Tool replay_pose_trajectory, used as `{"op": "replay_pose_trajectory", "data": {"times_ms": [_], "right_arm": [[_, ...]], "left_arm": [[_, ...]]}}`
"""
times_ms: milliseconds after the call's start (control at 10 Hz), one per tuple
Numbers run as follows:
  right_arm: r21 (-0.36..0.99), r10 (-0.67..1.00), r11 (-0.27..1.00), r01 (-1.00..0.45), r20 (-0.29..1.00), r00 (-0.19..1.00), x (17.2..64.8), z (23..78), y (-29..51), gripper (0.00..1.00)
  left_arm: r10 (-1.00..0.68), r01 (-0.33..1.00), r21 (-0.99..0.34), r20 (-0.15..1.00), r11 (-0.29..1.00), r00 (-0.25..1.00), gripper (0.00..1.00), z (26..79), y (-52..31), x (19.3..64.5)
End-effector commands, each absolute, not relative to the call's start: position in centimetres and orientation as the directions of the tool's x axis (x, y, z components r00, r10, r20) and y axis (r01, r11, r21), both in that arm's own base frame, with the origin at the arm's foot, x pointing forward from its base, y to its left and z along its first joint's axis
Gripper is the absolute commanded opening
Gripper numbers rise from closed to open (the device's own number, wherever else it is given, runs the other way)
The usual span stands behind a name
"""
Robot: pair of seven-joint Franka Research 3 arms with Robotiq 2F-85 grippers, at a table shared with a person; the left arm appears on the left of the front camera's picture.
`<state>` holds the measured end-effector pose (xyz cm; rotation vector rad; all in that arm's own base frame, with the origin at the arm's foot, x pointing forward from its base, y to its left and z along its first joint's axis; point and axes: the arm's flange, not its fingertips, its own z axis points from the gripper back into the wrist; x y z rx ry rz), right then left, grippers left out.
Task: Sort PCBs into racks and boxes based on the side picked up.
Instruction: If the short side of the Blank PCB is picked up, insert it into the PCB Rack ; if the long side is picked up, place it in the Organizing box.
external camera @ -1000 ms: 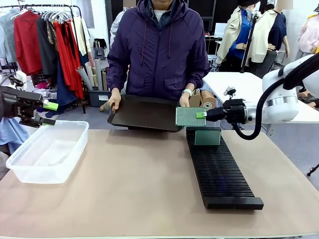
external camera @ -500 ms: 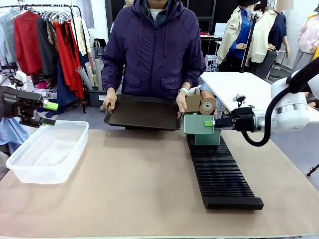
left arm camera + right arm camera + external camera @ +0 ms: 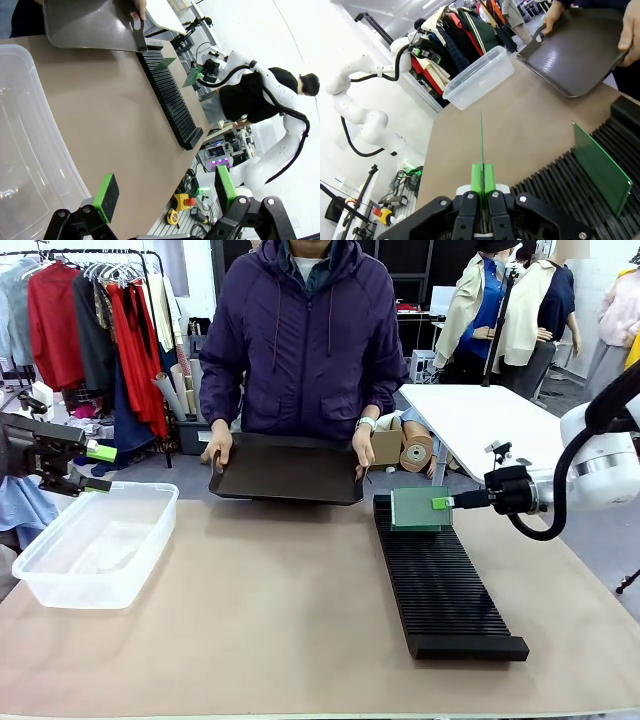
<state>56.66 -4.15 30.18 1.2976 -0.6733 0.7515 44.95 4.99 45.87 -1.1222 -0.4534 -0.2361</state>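
- Pinched in right gripper (image 3: 482, 172): PCB (image 3: 481, 140), upright over rack's (image 3: 440, 590) far end, possibly touching slots.
- Beside it, second PCB (image 3: 600, 170) standing slotted.
- Spread wide above box (image 3: 150, 492): left gripper (image 3: 98, 468).

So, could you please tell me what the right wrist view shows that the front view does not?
Right wrist view: the held PCB edge-on, pinched in the shut right claw, apart from a second PCB standing in the rack. Front view: the held PCB's broad face overlapping that second board, and the rack's whole length. Both: the tray, the clear tub, the left claw.
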Motion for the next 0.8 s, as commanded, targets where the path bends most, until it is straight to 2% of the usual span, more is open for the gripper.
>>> {"op": "replay_pose_trajectory", "data": {"times_ms": [0, 700], "right_arm": [[0.536, 0.104, 0.073, -0.841, 0.834, 0.541, 56.8, 28.8, -5.7, 0.0], [0.358, 0.042, 0.093, -0.929, 0.931, 0.363, 55.7, 25.6, -6.4, 0.0]], "left_arm": [[0.044, 0.405, -0.811, 0.465, 0.423, 0.884, 1.0, 46.0, 5.0, 44.9], [0.044, 0.405, -0.811, 0.465, 0.423, 0.884, 1.0, 46.0, 5.0, 44.9]]}}
